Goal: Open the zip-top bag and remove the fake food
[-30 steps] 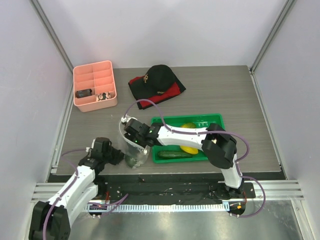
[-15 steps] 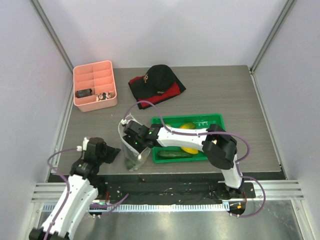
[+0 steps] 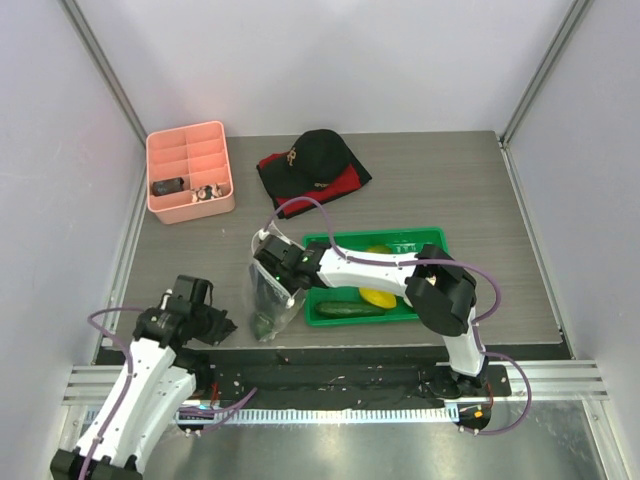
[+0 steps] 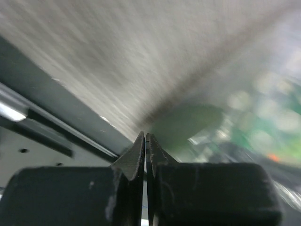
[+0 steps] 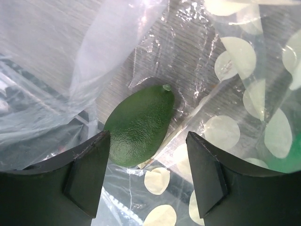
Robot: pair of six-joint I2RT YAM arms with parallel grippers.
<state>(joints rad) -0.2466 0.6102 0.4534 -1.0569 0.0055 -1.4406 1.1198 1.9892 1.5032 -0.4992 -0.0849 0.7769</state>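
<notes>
Shows right gripper (image 5: 146, 157) spread wide over the zip-top bag (image 3: 268, 300), just left of green tray (image 3: 432, 238); avocado (image 5: 140, 125) inside bag. Shows left gripper (image 4: 145, 141) pinched together, empty, apart from bag. Cucumber (image 3: 350, 309) and yellow piece (image 3: 379, 297) in tray.

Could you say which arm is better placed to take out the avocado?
Likely right: the right end effector is open over the avocado in the zip-top bag; the left end effector is shut and apart.
</notes>
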